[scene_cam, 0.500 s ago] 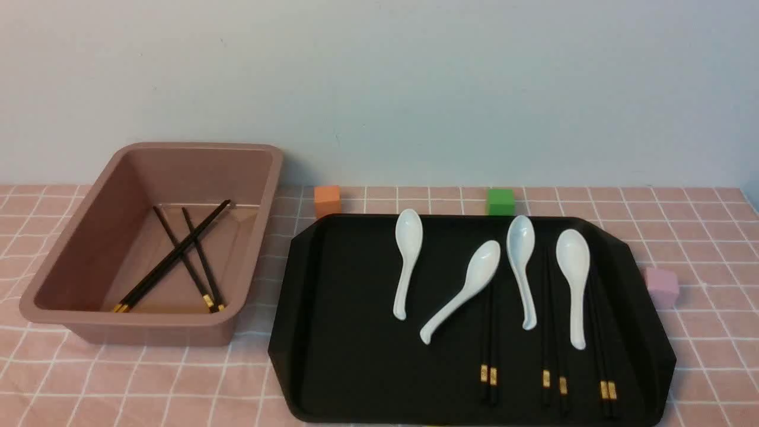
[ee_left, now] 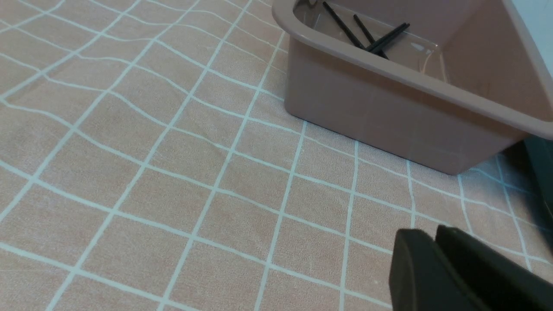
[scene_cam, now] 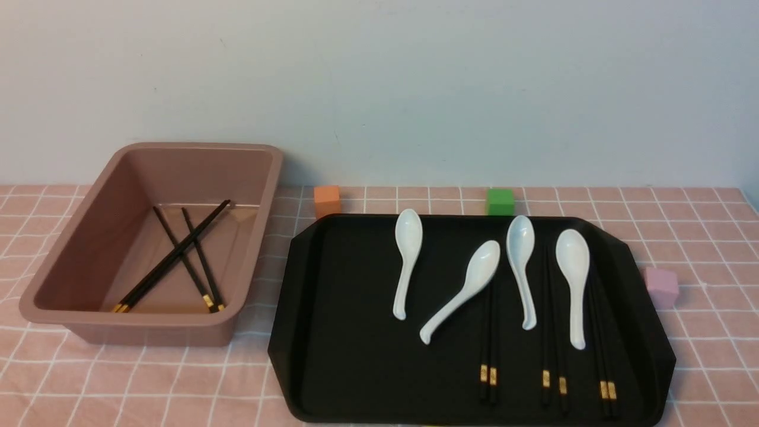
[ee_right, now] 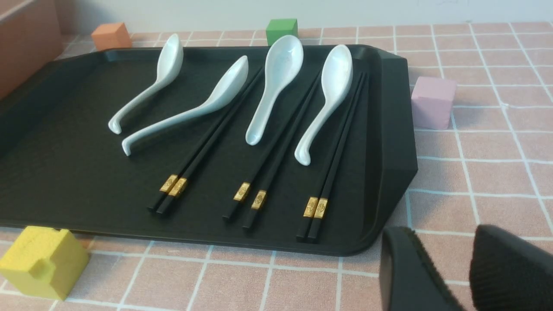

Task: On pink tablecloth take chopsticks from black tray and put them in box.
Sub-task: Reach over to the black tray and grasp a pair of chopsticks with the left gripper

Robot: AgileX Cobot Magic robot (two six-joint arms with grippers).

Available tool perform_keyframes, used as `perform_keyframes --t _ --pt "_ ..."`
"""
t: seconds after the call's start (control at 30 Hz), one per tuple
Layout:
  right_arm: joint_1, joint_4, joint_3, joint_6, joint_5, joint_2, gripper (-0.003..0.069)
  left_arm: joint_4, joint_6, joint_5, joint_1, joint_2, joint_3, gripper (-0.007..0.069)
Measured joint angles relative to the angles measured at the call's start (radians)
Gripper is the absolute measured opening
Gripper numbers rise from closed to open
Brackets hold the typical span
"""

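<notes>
Pink tablecloth (scene_cam: 711, 356) with a white grid covers the table. Three pairs of thin black gold-banded chopsticks (scene_cam: 489, 356) lie on the large matte black rectangular tray (scene_cam: 344, 332), lower right of frame, among white ceramic spoons (scene_cam: 572, 261). Two further pairs (scene_cam: 178, 255) lie crossed inside the deep dusty-pink plastic box (scene_cam: 148, 332), left of frame. Left gripper (ee_left: 434, 233): fingers together, empty. Right gripper (ee_right: 447, 231): fingers parted, empty.

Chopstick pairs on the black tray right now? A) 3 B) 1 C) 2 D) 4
A: three pairs of chopsticks lie side by side on the black tray, gold bands at the near end; the other two pairs are in the box.
</notes>
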Motion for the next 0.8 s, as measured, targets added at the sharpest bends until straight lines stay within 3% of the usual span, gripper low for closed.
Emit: perform_keyframes --t 0.27,0.57,0.8 --pt "0.000 0.000 0.000 0.000 0.000 0.000 0.0240 -0.006 -0.006 -0.027 0.000 0.000 0.000 0.0075" --pt "0.000 -0.001 0.000 0.000 0.000 0.000 0.0240 -0.428 -0.188 -0.284 0.000 0.000 0.000 0.0079" --pt "0.000 -0.001 0.000 0.000 0.000 0.000 0.0240 -0.535 -0.205 -0.345 0.000 0.000 -0.005 0.0079"
